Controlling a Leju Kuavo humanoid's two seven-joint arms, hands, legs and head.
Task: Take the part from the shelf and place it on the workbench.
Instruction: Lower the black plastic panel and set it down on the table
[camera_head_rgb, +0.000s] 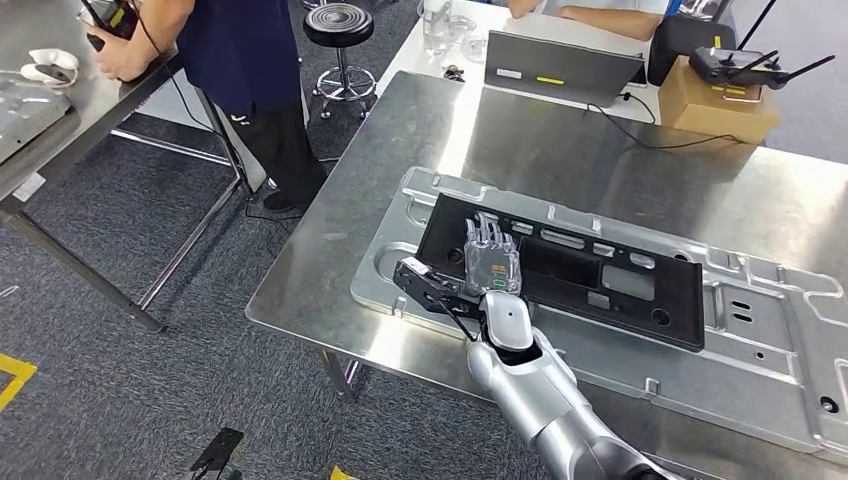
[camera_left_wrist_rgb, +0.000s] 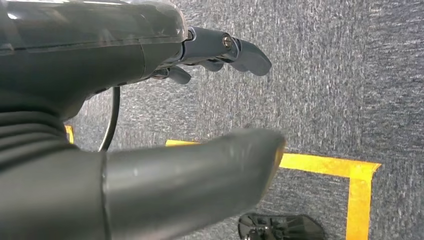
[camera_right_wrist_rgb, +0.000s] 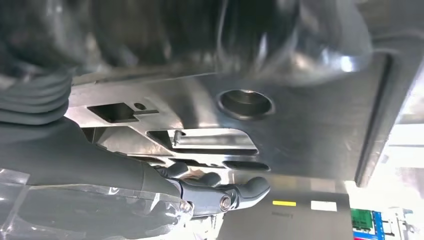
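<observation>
The black part (camera_head_rgb: 570, 270), a long flat plastic panel with rectangular cut-outs and small pale labels too small to read, lies on a silver metal plate (camera_head_rgb: 760, 330) on the steel workbench (camera_head_rgb: 560, 140). It sits slanted across the plate, its near corner lying within the plate's edge.

The right hand (camera_head_rgb: 492, 262) lies palm-down on the part's left end, fingers (camera_head_rgb: 487, 232) stretched out flat and slightly apart over the black surface; they rest on the panel rather than wrap around it. A tag with an orange and green patch shows on the back of the hand, its writing not legible. In the right wrist view the dark fingers (camera_right_wrist_rgb: 220, 192) reach along a shiny metal surface (camera_right_wrist_rgb: 310, 125) with a round hole and slots, and it is hard to tell how firmly they press.

The left hand (camera_left_wrist_rgb: 150, 125) hangs over grey carpet (camera_left_wrist_rgb: 350, 75), thumb (camera_left_wrist_rgb: 200, 185) and fingers (camera_left_wrist_rgb: 230, 50) well apart with nothing between them. Yellow tape (camera_left_wrist_rgb: 350, 175) marks a corner on the floor beneath it.

At the far edge of the workbench stand a grey laptop (camera_head_rgb: 560, 65) with a white and a yellow sticker on its lid, unreadable, and a cardboard box (camera_head_rgb: 720, 105) carrying a black controller with antennas (camera_head_rgb: 745, 68). A person in dark clothes (camera_head_rgb: 250, 70) stands at a second table (camera_head_rgb: 60, 130) to the left, beside a black stool (camera_head_rgb: 340, 30).
</observation>
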